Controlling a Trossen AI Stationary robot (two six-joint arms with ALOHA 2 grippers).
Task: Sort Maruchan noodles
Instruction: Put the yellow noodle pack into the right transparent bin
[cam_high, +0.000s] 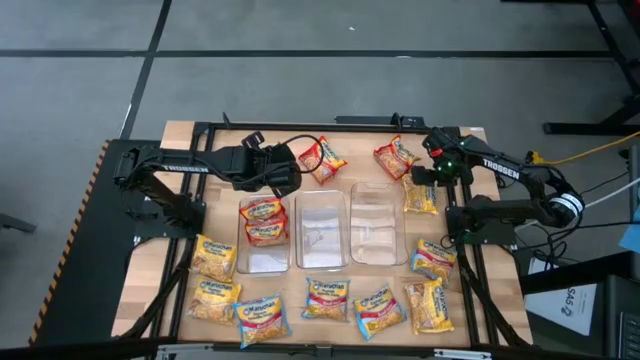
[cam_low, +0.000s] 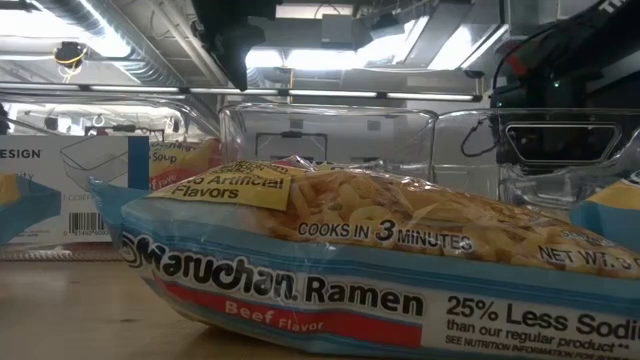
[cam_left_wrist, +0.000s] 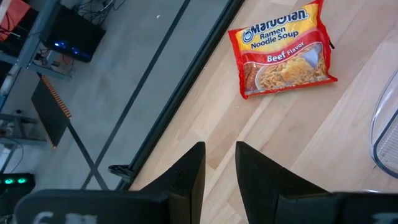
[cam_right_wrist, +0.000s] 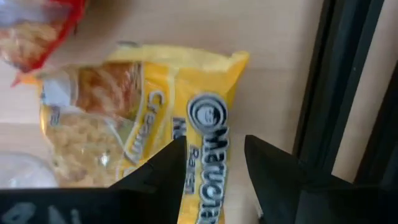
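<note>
Over the back of the wooden table (cam_high: 500, 270) I have both arms hovering. My left gripper (cam_left_wrist: 219, 163) hangs above bare wood at the far edge with its two fingers a narrow gap apart and nothing between them. A red beef packet (cam_left_wrist: 283, 51) lies flat on the table ahead of those fingertips, apart from them; from above it is the red packet (cam_high: 322, 158) just right of the left gripper (cam_high: 283, 172).

My right gripper (cam_right_wrist: 214, 163) sits directly over a yellow packet (cam_right_wrist: 149, 124), fingers spread with the packet's printed edge showing in the gap. I cannot tell whether the fingertips touch the wrapper; I see no grip on it. From above, that yellow packet (cam_high: 420, 198) lies beside the right end of the bins, below the right gripper (cam_high: 432, 172), with another red packet (cam_high: 395, 157) just beyond it.

Three clear bins (cam_high: 322, 230) stand side by side mid-table. The left bin (cam_high: 265, 262) holds stacked red packets (cam_high: 263, 220); the other two hold no packets that I can see. More noodle packets lie along the near edge and both sides, among them a blue-trimmed one (cam_high: 325, 298), which fills the low view (cam_low: 380, 270).
</note>
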